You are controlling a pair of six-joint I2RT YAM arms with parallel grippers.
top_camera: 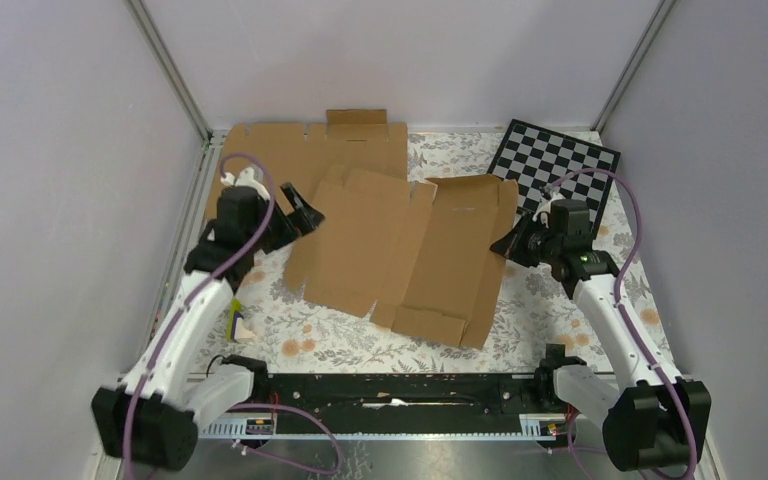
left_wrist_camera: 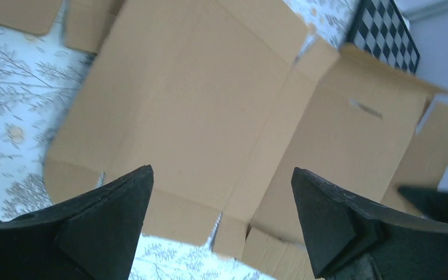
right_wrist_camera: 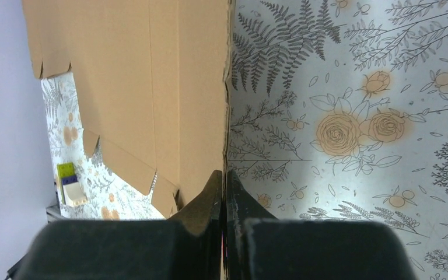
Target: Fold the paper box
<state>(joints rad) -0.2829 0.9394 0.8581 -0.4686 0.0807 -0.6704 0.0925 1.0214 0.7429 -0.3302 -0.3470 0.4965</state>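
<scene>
R jaws pinch paper box (top_camera: pixel 400 250) edge, L jaws wide.

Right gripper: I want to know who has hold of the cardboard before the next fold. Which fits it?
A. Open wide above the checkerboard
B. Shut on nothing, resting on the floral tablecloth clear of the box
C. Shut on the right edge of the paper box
C: in the right wrist view the right gripper has its fingers pressed together with the edge of the paper box running down between them.
</scene>
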